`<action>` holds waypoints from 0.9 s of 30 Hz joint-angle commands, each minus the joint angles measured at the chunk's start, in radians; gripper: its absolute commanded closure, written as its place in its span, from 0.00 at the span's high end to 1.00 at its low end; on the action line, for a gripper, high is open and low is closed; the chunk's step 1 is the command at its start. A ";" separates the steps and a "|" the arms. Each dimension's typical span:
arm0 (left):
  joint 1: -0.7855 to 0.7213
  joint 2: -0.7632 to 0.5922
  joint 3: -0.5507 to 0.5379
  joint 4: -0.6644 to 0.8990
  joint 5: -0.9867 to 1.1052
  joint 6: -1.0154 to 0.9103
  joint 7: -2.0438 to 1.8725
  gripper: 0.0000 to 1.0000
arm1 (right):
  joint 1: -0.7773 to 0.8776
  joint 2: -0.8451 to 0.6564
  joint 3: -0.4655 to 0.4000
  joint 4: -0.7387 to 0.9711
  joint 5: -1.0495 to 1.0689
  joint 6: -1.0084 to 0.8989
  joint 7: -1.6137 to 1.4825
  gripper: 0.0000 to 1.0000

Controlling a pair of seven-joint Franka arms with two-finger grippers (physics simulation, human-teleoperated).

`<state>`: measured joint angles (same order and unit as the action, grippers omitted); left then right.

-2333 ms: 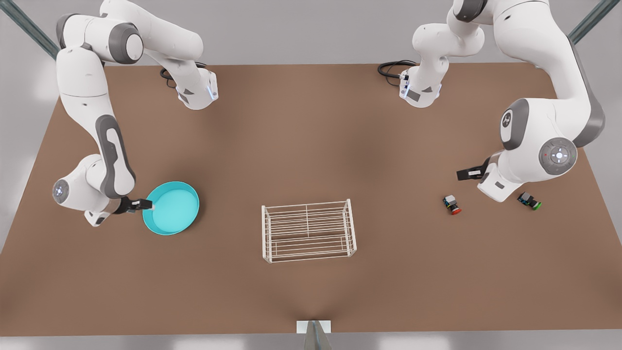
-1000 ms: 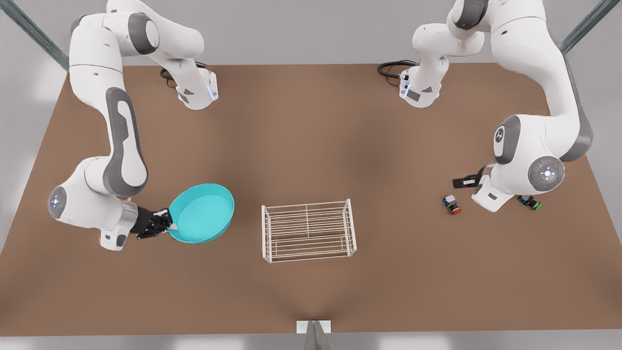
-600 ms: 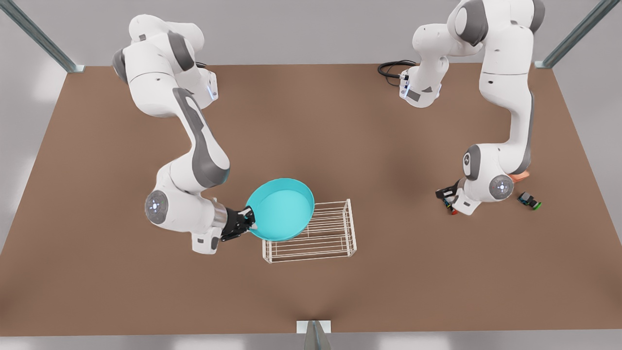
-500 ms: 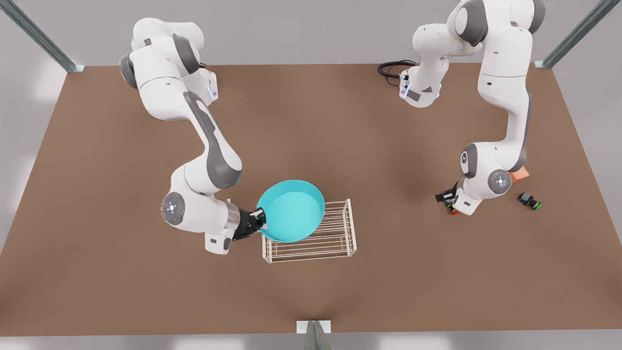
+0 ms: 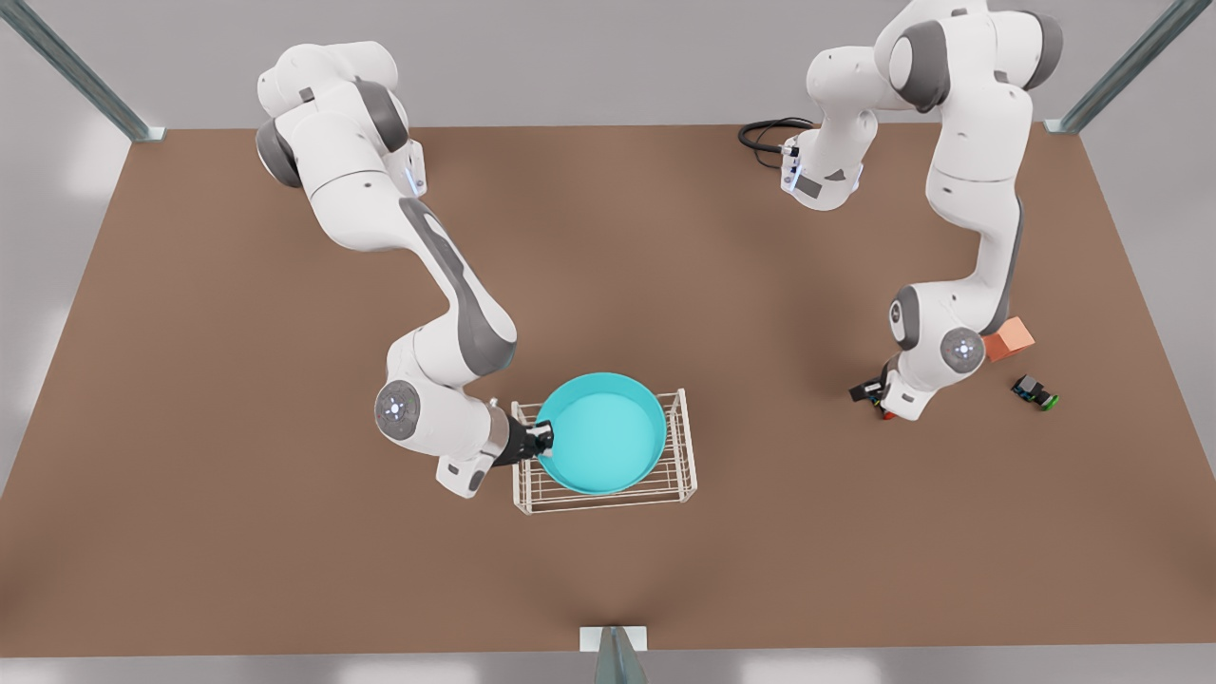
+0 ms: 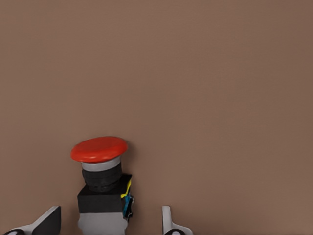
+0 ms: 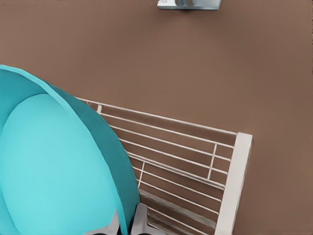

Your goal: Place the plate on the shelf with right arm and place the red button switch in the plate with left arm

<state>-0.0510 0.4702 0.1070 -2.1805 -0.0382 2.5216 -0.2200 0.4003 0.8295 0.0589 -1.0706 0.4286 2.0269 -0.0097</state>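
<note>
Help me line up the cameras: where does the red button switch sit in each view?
Front view: the red button switch peeks out under the left gripper, at the front view's right.
Left wrist view: it lies between the open fingers.
Right wrist view: not in it.
Shared landmark: the brown table.

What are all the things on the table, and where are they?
plate: one, turquoise, over the shelf, held at its rim
shelf: one, white wire, table middle
red button switch: one, lying between the left gripper's fingers
green button switch: one, the front view's right
orange cube: one, behind the left arm
right gripper: one, black, shut on the plate
left gripper: one, black, open around the red button switch
</note>
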 commanded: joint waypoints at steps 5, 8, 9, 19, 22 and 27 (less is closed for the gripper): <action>0.000 0.001 -0.001 -0.008 0.001 0.006 0.126 1.00 | 0.008 -0.004 -0.001 -0.037 -0.008 0.018 0.192 1.00; 0.000 0.002 0.000 -0.010 0.001 0.009 0.125 1.00 | 0.011 -0.023 0.006 -0.035 -0.001 0.012 0.211 1.00; 0.000 0.002 -0.001 -0.008 0.000 0.009 0.120 0.88 | 0.009 -0.033 0.006 -0.034 -0.001 0.009 0.211 1.00; 0.010 0.008 -0.001 -0.007 -0.029 0.012 0.123 0.71 | -0.299 -0.213 -0.016 -0.065 -0.636 -0.605 -0.133 1.00; 0.013 0.007 -0.001 -0.004 -0.031 0.012 0.123 0.65 | -0.336 -0.427 -0.053 -0.133 -0.623 -0.689 -0.285 1.00; 0.013 0.005 -0.001 -0.004 -0.031 0.011 0.120 0.52 | -0.360 -0.695 -0.054 -0.327 -0.458 -0.671 -0.159 1.00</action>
<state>-0.0384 0.4764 0.1057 -2.1847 -0.0628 2.5319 -0.1367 0.0393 0.1523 0.0048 -1.3868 -0.0555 1.4372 -0.0149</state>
